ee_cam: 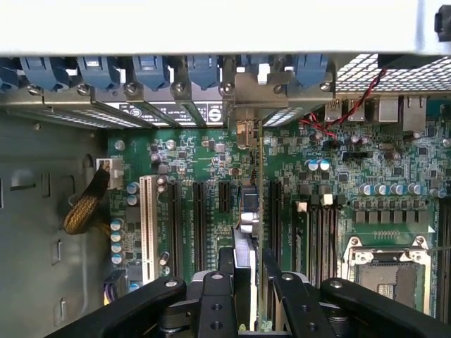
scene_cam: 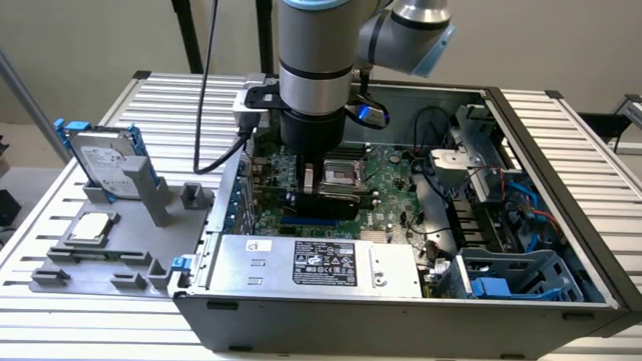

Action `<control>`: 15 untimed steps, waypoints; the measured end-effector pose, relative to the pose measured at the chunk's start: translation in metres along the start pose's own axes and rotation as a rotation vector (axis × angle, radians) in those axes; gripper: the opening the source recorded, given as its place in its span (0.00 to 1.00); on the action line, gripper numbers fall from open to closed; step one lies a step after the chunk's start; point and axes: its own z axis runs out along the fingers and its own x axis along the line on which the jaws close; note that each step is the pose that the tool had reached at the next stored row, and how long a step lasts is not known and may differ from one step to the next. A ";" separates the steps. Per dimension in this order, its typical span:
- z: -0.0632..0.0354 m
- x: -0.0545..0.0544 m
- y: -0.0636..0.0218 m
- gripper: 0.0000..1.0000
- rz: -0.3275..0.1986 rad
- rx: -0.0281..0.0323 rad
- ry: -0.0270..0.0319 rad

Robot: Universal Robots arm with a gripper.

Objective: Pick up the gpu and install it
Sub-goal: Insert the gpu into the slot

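The black gripper [ee_cam: 248, 285] is clenched on the thin dark-and-green gpu card [ee_cam: 248, 232], which it holds on edge along the black slots of the green motherboard [ee_cam: 211, 151] inside the grey computer case [scene_cam: 401, 323]. In the exterior view, the silver power supply [scene_cam: 266, 265] at the gripper's six o'clock bears a black label, its print unreadable.

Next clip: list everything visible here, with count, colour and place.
computer case: one, grey, lid off, centre
motherboard: one, green, inside the case
gpu: one, dark, upright at the motherboard slots
power supply: one, silver, inside the case
hard drive: one, silver with blue rails, upright in the fixture
fixture: one, grey, exterior view's left of the case
gripper: one, black, shut on the gpu
arm: one, silver, reaching into the case
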 end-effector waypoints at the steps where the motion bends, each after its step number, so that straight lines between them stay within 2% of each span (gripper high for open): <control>1: 0.0000 0.000 0.0000 0.27 -0.002 -0.0002 0.0000; 15: 0.0019 -0.001 0.0038 0.27 -0.015 -0.0004 0.0001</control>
